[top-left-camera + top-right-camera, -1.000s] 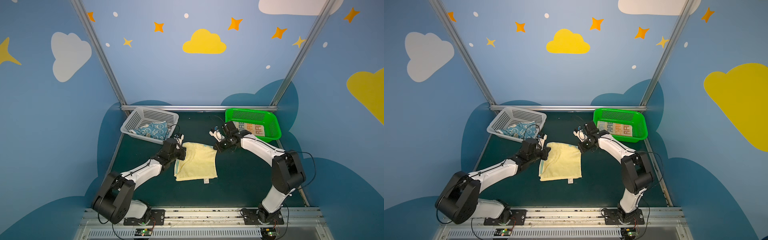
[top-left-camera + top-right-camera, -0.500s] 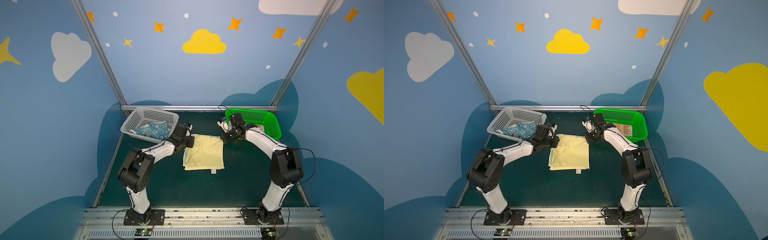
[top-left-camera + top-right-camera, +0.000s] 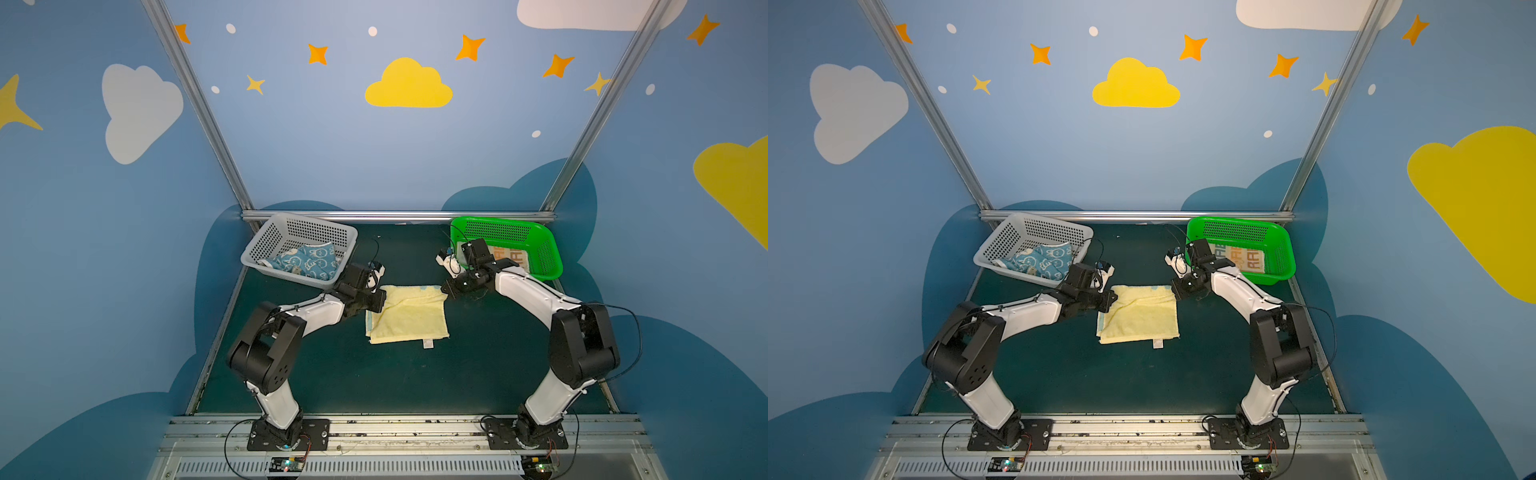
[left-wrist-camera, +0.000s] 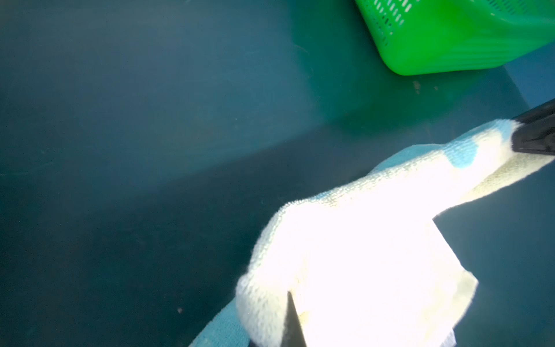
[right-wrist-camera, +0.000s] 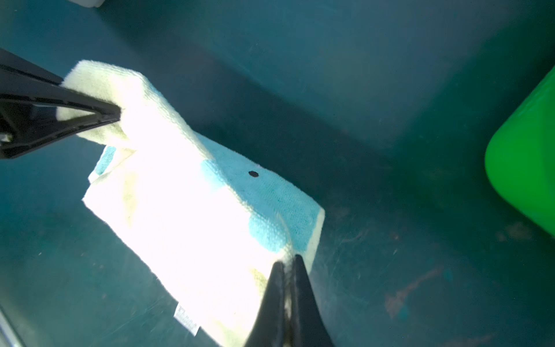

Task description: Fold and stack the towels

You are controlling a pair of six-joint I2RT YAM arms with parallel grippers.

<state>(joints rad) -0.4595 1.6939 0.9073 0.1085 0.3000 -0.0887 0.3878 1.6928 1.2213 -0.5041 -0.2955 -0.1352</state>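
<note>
Yellow towel (image 3: pixel 409 316) folded, lying mid-table on dark green table (image 3: pixel 478 374). Left gripper (image 3: pixel 379 298) clamped tight on far left corner; right gripper (image 3: pixel 448 294) clamped tight on far right corner. Blue rabbit-print towel (image 3: pixel 309 262) crumpled in grey basket (image 3: pixel 266 245). Striped lettered towel (image 3: pixel 513 255) in green basket (image 3: pixel 548 249).

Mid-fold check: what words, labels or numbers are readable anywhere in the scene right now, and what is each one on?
"RA": large letters on the striped towel in the green basket; the rest of its lettering is cut off or hidden.
Care tag on the yellow towel: print too small and blurred to read.
Blue towel in the grey basket: rabbit outlines only, no words.
</note>
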